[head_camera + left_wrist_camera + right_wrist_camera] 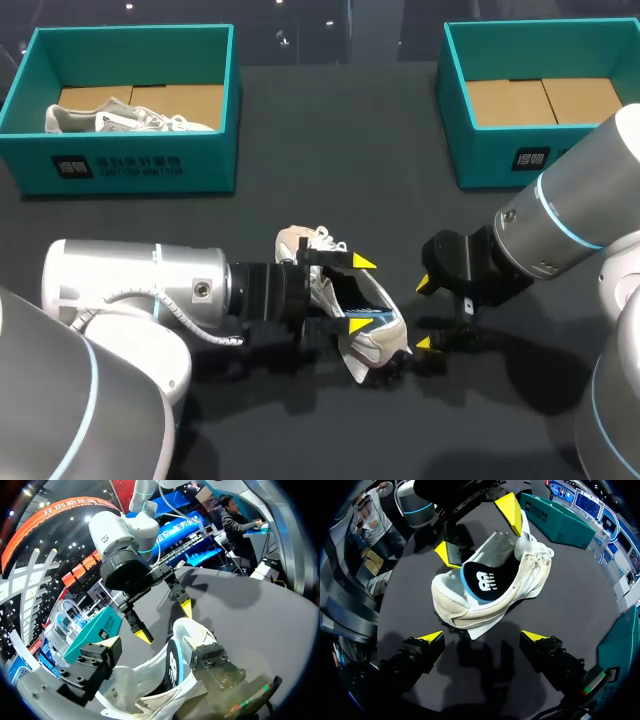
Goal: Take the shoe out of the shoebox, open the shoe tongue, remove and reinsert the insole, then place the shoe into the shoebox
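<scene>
the white mesh sneaker [372,345] [150,677] [532,570] lies tilted on its side on the dark desk [330,150], out of either box. my left hand [360,294] [160,655] is open over its opening, one yellow-tipped finger [509,509] by the tongue side and the other by the opposite collar. the black insole with a blue rim [482,580] [172,667] sits inside the shoe, showing between those fingers.

my right hand [427,314] [484,637] [165,621] is spread wide and holds nothing; it faces the heel end of the sneaker, close to it but apart, with the heel just ahead of its fingers.

well beyond the left hand stands a teal open shoebox [130,160] with a second pale sneaker [120,118] lying in it. well beyond the right hand stands another teal open box [495,160], its brown cardboard floor showing.
</scene>
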